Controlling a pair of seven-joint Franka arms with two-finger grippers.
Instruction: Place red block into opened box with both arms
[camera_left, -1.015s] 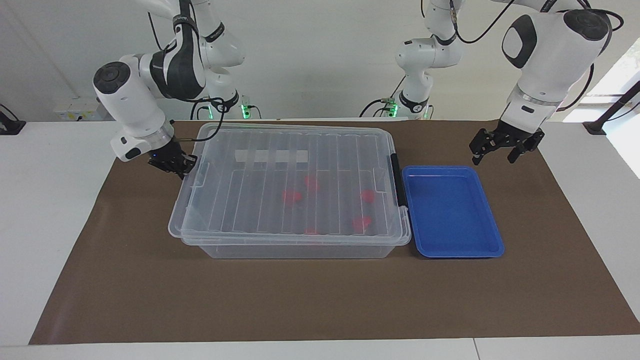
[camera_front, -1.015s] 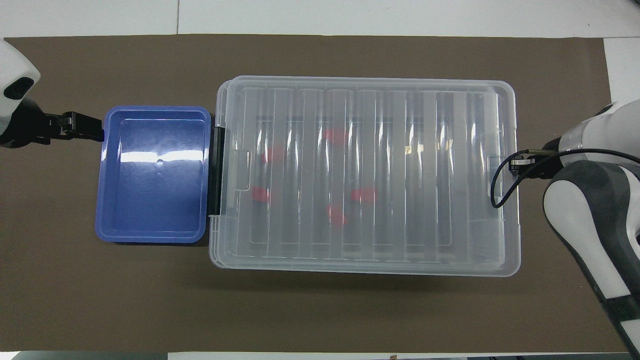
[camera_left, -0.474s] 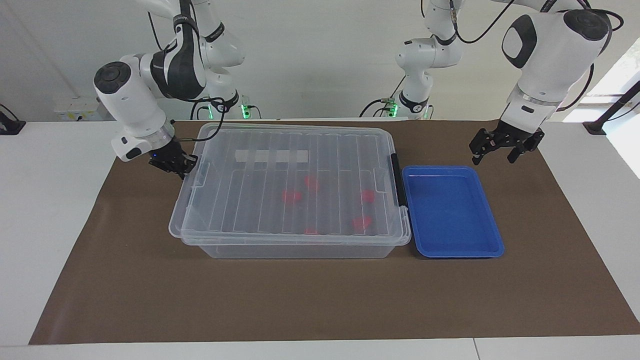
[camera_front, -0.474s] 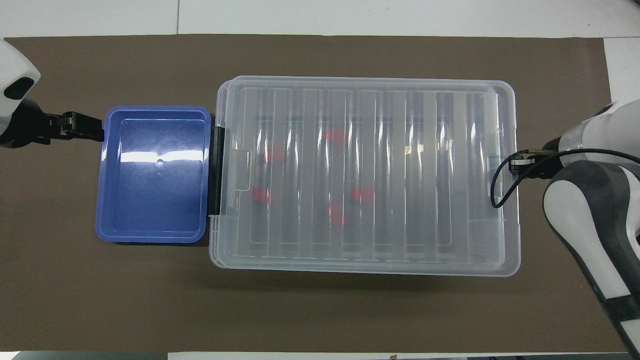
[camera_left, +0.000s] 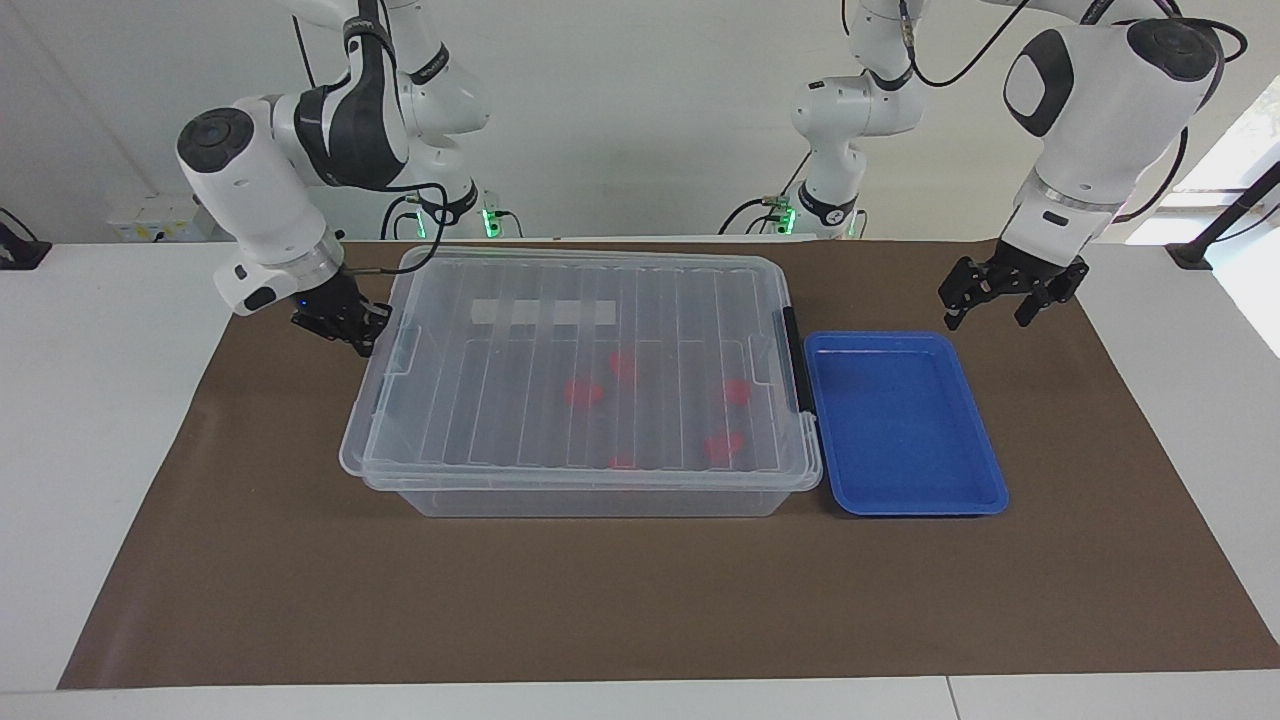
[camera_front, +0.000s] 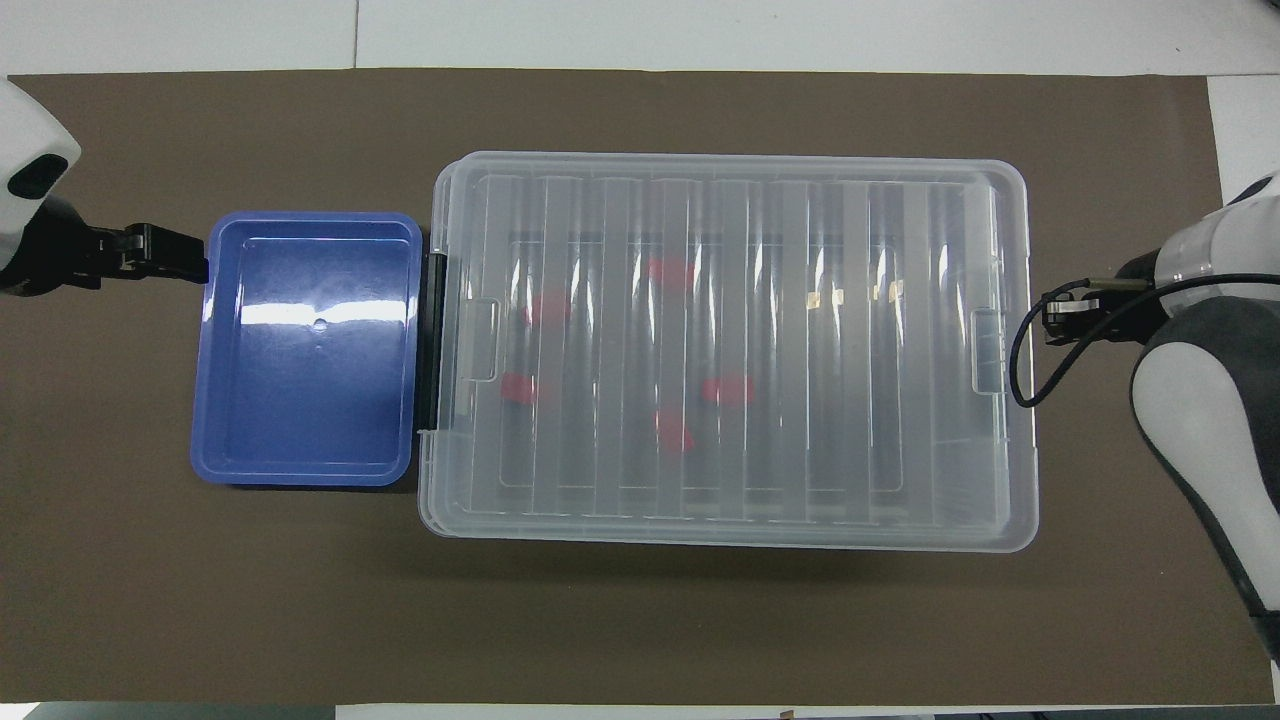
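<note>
The box (camera_left: 480, 400) (camera_front: 900, 350) is a large clear bin on the brown mat with its ribbed lid lying on top. Several red blocks (camera_left: 583, 393) (camera_front: 727, 390) show through the lid, inside the box toward the left arm's end. My right gripper (camera_left: 360, 338) (camera_front: 1052, 318) is shut on nothing, low beside the lid's edge at the right arm's end; the overhead view shows a small gap between them. My left gripper (camera_left: 988, 318) (camera_front: 190, 257) hangs open and empty by the blue tray's corner.
A shallow blue tray (camera_left: 905, 425) (camera_front: 310, 350) with nothing in it sits against the box at the left arm's end, next to the black latch (camera_left: 795, 360) (camera_front: 432, 340). Brown mat (camera_left: 600, 600) lies bare beside the box, farther from the robots.
My right gripper has drawn away from the box's end and risen a little, still shut. The lid's end near it has shifted slightly. The left arm has not moved.
</note>
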